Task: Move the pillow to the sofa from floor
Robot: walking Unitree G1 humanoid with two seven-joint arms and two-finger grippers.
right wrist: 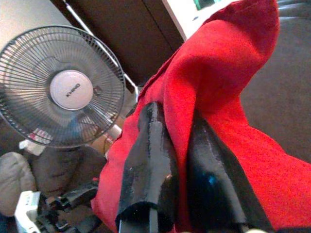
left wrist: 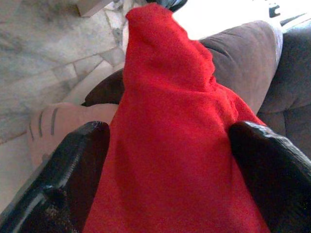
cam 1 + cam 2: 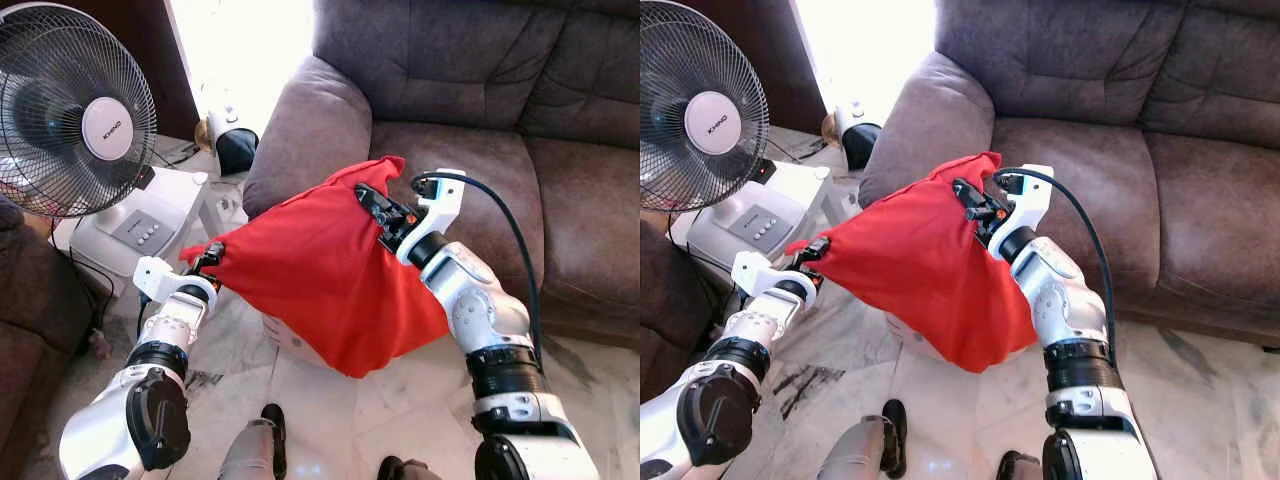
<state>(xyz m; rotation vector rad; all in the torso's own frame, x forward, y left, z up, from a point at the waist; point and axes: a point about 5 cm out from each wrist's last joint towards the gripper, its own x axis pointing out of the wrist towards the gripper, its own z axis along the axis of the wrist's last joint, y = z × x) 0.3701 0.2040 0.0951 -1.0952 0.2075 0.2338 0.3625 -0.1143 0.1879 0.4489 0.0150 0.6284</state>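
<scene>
One brown sofa (image 3: pixel 470 120) spans the far side of the scene, its seat cushions bare, and one red pillow (image 3: pixel 310 270) hangs in the air in front of its near armrest, lifted off the marble floor (image 3: pixel 400 410) and stretched between the two arms. By my judgement the pickup is done and the carry is under way; what is left is to bring the pillow over the seat and let it go, since it does not yet rest on any cushion. One standing fan (image 3: pixel 70 110) sits off to the robot's left beside a pale appliance base (image 3: pixel 140 225). Two claws hold the pillow: the right claw (image 3: pixel 368 200) is pinched tight on the upper corner nearest the sofa, red cloth squeezed between its fingers (image 1: pixel 150 160), and the left claw (image 3: pixel 208 258) grips the opposite corner, its fingers (image 2: pixel 73 160) spread wider with a thick fold of fabric filling the gap between them.
</scene>
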